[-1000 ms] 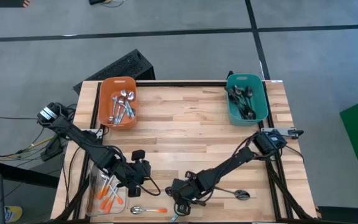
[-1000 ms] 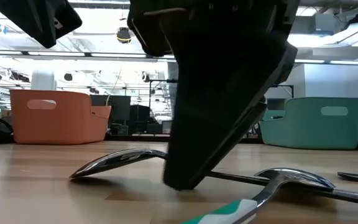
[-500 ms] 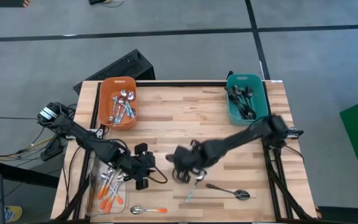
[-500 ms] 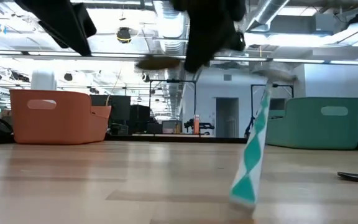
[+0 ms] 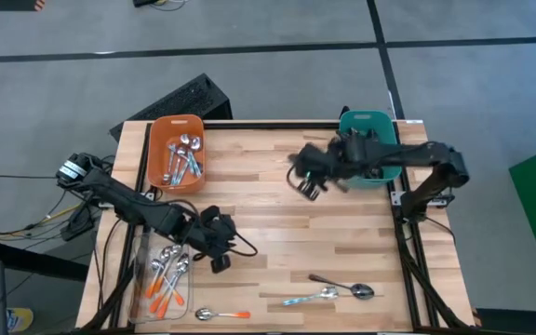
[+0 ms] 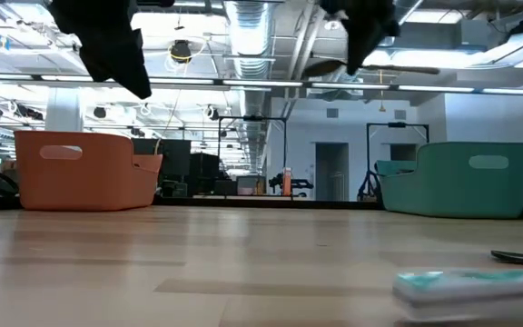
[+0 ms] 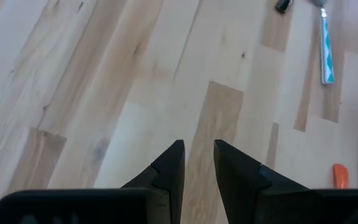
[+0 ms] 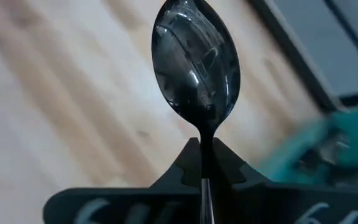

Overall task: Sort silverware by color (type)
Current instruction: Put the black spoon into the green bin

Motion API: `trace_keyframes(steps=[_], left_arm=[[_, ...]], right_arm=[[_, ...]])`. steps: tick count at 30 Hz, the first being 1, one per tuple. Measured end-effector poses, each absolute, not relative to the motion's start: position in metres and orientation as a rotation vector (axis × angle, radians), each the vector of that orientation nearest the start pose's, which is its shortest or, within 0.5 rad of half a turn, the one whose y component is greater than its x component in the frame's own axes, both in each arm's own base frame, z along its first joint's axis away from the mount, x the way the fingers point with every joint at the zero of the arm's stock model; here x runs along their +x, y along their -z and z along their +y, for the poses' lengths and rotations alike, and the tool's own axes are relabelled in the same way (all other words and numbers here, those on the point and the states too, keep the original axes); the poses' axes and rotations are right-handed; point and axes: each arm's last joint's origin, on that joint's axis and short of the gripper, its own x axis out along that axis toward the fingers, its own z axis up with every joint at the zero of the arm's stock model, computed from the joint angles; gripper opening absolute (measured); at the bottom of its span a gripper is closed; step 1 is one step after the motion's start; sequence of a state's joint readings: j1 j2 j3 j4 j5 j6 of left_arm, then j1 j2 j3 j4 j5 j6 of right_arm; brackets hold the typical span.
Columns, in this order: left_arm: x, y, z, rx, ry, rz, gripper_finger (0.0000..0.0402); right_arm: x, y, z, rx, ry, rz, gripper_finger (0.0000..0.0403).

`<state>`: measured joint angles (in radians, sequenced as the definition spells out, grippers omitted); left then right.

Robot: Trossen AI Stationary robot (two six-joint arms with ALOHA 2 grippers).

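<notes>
Orange bin [image 5: 177, 153] at 11 o'clock on your counter [image 5: 277, 223] holds shiny spoons; a clear tray [image 5: 161, 284] at 8 holds orange-handled ones. Left gripper [image 5: 220, 251] waits beside that tray, fingers slightly apart, empty. At 6, three strays remain: orange-handled spoon [image 5: 221, 314], teal-handled spoon [image 5: 310, 298], dark spoon [image 5: 344, 287]. Right gripper [image 5: 307, 181], clamped on a black spoon [image 8: 196, 68], is beside the teal bin [image 5: 370, 147] at 1 — likely delivering, since dark spoons sit there.

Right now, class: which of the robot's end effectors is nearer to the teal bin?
The right. The right end effector hangs just beside the teal bin, toward the table's middle, gripping a dark spoon. The left end effector is far across the table, near the front-left.
</notes>
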<state>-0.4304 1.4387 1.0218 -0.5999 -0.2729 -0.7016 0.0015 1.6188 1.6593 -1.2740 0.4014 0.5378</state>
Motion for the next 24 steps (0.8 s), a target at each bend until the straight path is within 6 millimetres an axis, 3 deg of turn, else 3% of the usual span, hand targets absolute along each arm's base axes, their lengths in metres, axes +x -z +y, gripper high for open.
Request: trace_keyframes(steps=[4,8,13,19,24], left_arm=[[0.261,-0.239,-0.111,-0.298,-0.199,0.952,0.0073],[0.258,-0.237,-0.11,-0.34,-0.239,0.976,0.0073],[0.253,-0.235,-0.112,-0.379,-0.294,1.003,0.0073],[0.25,-0.235,-0.115,-0.381,-0.304,1.006,0.0073],[0.249,-0.234,-0.115,-0.417,-0.317,1.022,0.0073]], right_arm=[[0.283,-0.355,-0.042,0.169,0.78,1.162,0.0017],[0.25,-0.347,-0.072,0.12,0.921,1.212,0.0017],[0.208,-0.32,-0.11,0.232,1.042,1.158,0.0017],[0.171,-0.285,-0.136,0.313,1.138,1.22,0.002],[0.159,-0.269,-0.151,0.356,1.198,1.244,0.0087]])
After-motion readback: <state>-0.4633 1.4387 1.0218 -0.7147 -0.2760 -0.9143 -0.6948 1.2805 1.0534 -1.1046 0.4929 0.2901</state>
